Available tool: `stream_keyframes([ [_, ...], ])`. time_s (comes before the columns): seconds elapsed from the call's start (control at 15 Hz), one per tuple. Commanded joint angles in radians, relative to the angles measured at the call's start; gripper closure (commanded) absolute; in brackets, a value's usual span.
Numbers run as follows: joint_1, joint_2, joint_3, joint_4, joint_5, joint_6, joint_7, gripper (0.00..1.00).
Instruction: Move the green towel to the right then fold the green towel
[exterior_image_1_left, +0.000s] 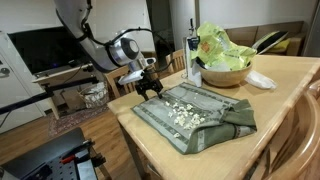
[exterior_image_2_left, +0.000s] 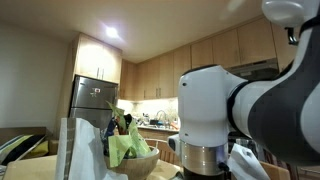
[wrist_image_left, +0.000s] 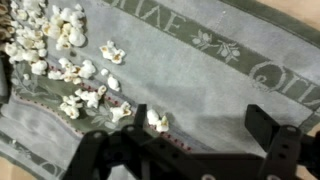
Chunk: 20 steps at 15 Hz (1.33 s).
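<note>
Green woven cloth towel (exterior_image_1_left: 195, 115) lies spread open on the light wooden tabletop (exterior_image_1_left: 285, 95), one end folded over in a rumpled heap, with loose white popcorn (exterior_image_1_left: 183, 108) scattered across it. The fold is not done yet, and probably the shift right too. The white arm bends down at the wrist, its black end effector (exterior_image_1_left: 150, 88) low over the towel's edge, spread wide and empty.

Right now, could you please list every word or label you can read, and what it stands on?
"OLIVE", partly cropped: woven into the green towel border, top edge of the wrist view.
"OLIV", cut off: same border, right side.
Exterior views: nothing legible.
</note>
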Motion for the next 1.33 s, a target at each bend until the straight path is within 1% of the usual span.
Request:
stream_keyframes([
  [0.0, 0.014, 0.004, 0.020, -0.002, -0.012, -0.028, -0.053, 0.00],
  [0.33, 0.028, 0.031, 0.049, 0.004, -0.006, -0.066, -0.094, 0.00],
  [0.4, 0.015, 0.033, 0.071, 0.001, 0.010, -0.070, -0.127, 0.00],
  [0.47, 0.024, 0.035, 0.071, 0.001, 0.004, -0.074, -0.124, 0.00],
  [0.73, -0.004, 0.032, 0.128, -0.007, 0.032, -0.070, -0.208, 0.00],
  [0.87, -0.004, 0.025, 0.135, -0.011, 0.033, -0.066, -0.224, 0.00],
  [1.07, -0.025, 0.032, 0.156, -0.005, 0.060, -0.070, -0.264, 0.00],
  [1.27, -0.079, 0.043, 0.207, 0.004, 0.134, -0.091, -0.362, 0.00],
])
